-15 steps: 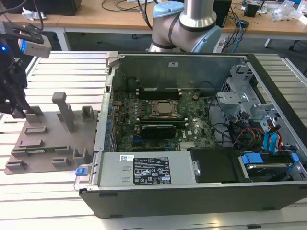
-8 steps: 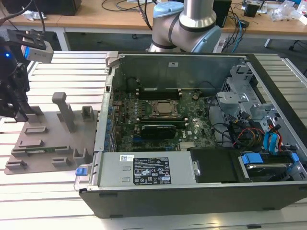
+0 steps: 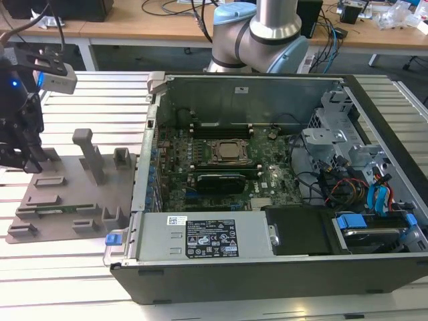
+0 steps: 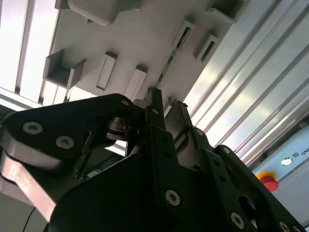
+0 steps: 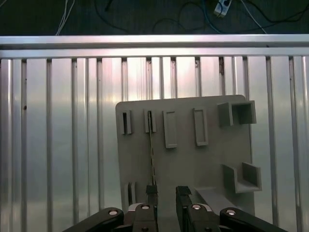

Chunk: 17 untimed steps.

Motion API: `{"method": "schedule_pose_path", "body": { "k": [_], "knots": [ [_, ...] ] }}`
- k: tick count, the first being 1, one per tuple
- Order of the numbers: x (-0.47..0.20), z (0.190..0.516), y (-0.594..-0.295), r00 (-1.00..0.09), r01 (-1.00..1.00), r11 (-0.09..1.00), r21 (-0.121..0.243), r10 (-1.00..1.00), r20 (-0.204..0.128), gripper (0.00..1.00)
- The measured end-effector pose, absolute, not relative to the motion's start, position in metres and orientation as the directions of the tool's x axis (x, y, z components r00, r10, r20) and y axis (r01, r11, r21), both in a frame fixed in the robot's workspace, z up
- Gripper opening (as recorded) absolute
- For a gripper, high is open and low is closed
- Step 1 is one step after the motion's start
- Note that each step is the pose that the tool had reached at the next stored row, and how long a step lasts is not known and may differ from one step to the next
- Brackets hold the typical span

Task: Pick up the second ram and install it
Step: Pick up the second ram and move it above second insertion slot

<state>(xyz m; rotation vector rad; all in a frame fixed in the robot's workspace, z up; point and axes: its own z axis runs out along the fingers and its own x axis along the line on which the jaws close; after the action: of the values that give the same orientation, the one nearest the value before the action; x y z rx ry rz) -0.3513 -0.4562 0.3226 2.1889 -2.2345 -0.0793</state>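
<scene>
One thin green stick, the second ram [image 5: 151,150], stands on edge in a slot of the grey fixture plate [image 5: 203,164]. The gripper [image 5: 167,195] hovers over one end, fingers [image 5: 182,195] parted, holding nothing. Judged light, stiff, fragile; best pinched gently across its flat faces, clear of the chips

You're looking at a grey fixture plate [image 3: 80,194] sitting on the ribbed metal table [image 3: 60,281], just beside the open computer case [image 3: 221,271]. Inside it the processor socket [image 3: 229,152] is sitting mid-board, and blue cables [image 3: 378,197] are bunching toward the exterior view's right.
</scene>
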Motion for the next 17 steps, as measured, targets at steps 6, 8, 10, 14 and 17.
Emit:
{"method": "schedule_pose_path", "body": {
  "k": [6, 8, 10, 14, 17],
  "knots": [
    [-0.351, 0.316, -0.456, -0.021, -0.999, 0.02, 0.045, -0.999, -0.026, 0.3],
    [-0.351, 0.315, -0.456, -0.021, -0.999, 0.02, 0.045, -0.999, -0.027, 0.3],
    [-0.351, 0.311, -0.456, -0.021, -0.999, 0.02, 0.045, -0.999, -0.027, 0.3],
    [-0.351, 0.307, -0.456, -0.021, -0.999, 0.02, 0.045, -0.999, -0.026, 0.3],
    [-0.351, 0.304, -0.456, -0.021, -0.999, 0.02, 0.045, -0.999, -0.026, 0.3]
  ]
}}
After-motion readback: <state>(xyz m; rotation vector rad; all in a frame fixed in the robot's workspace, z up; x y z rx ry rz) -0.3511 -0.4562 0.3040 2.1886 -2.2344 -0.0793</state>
